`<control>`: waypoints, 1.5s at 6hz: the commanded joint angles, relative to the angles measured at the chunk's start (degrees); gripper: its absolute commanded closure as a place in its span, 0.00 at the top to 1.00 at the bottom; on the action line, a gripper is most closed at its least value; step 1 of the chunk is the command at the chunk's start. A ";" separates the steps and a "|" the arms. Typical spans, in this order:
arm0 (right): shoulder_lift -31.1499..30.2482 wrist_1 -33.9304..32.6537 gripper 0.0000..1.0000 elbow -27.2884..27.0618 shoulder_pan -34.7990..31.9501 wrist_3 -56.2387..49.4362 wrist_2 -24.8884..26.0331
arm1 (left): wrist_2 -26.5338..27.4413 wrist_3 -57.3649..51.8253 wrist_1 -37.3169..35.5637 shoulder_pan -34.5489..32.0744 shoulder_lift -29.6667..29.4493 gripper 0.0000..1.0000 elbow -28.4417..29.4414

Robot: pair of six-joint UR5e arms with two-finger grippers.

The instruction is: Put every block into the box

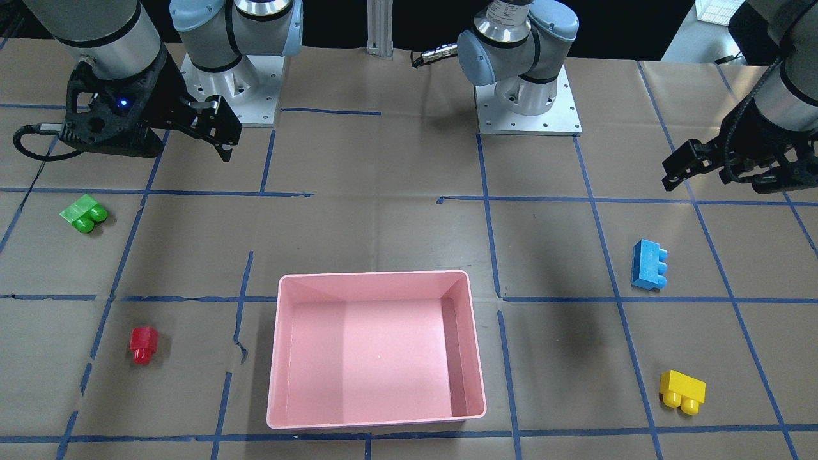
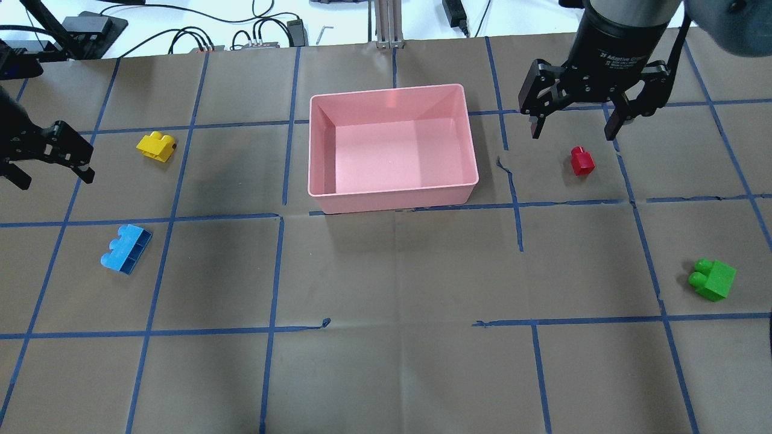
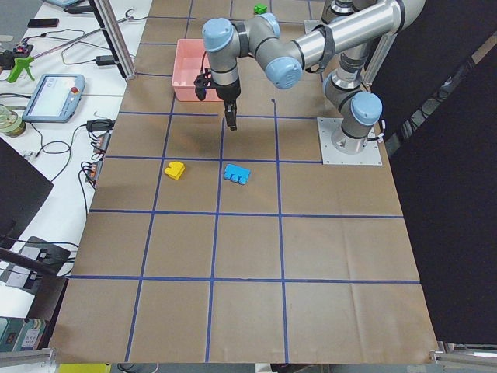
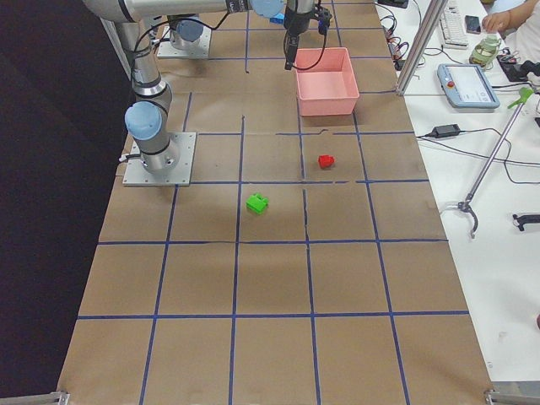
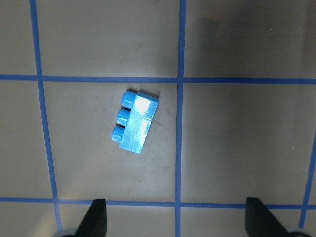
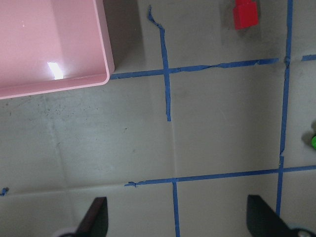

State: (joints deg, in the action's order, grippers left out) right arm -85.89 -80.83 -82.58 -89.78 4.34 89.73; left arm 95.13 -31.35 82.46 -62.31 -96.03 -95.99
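The worktop (image 2: 392,271) is covered in brown paper marked into squares with blue tape (image 2: 277,265). Past its far edge, beyond the box (image 2: 392,202), runs a white bench with cables (image 2: 241,27) and an aluminium post (image 2: 386,24); a teach pendant (image 4: 468,84) lies on that bench. On the robot's side of the box, the two arms stand on bolted metal plates (image 1: 527,112). A length of the tape has lifted and crinkled just off the box's right wall.

The pink box sits upright on the worktop, and all four blocks lie on the paper outside it. The yellow block (image 2: 156,146) is well to the left of the box and level with it. The blue block (image 2: 126,248) is also to the left but nearer the robot than the box. The red block (image 2: 582,161) is near the box's right wall, and the green block (image 2: 713,279) is farther right and closer to the robot.

The right gripper (image 2: 573,134) hangs above the worktop to the right of the box, its fingers (image 2: 535,129) spread wide and holding nothing. The red block lies on the paper near them — low, not between them. The left gripper (image 5: 176,210) is far to the left of the box, its fingers (image 5: 97,212) also spread and holding nothing. In its wrist view the blue block lies on its side ahead of the gap, apart from both fingers.
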 commanded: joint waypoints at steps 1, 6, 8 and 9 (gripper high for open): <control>0.98 -2.57 1.00 0.14 4.93 -7.37 0.53 | -0.13 -8.70 -14.61 4.20 -3.80 0.98 -8.28; 0.37 -5.19 0.99 -8.09 35.25 -15.06 1.06 | -0.04 -24.15 -35.39 4.65 -14.08 0.97 -16.25; -1.21 -5.99 0.99 -13.11 38.97 -15.06 2.37 | -0.30 -23.76 -35.36 4.74 -15.49 0.93 -17.12; -0.17 -12.44 0.99 -16.61 38.98 -15.32 2.47 | -0.39 -23.76 -35.53 4.65 -16.46 0.93 -17.13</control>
State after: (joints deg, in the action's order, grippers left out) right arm -86.61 -88.69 -96.05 -51.34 -10.82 91.89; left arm 94.84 -55.05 47.15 -57.60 -111.56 -112.98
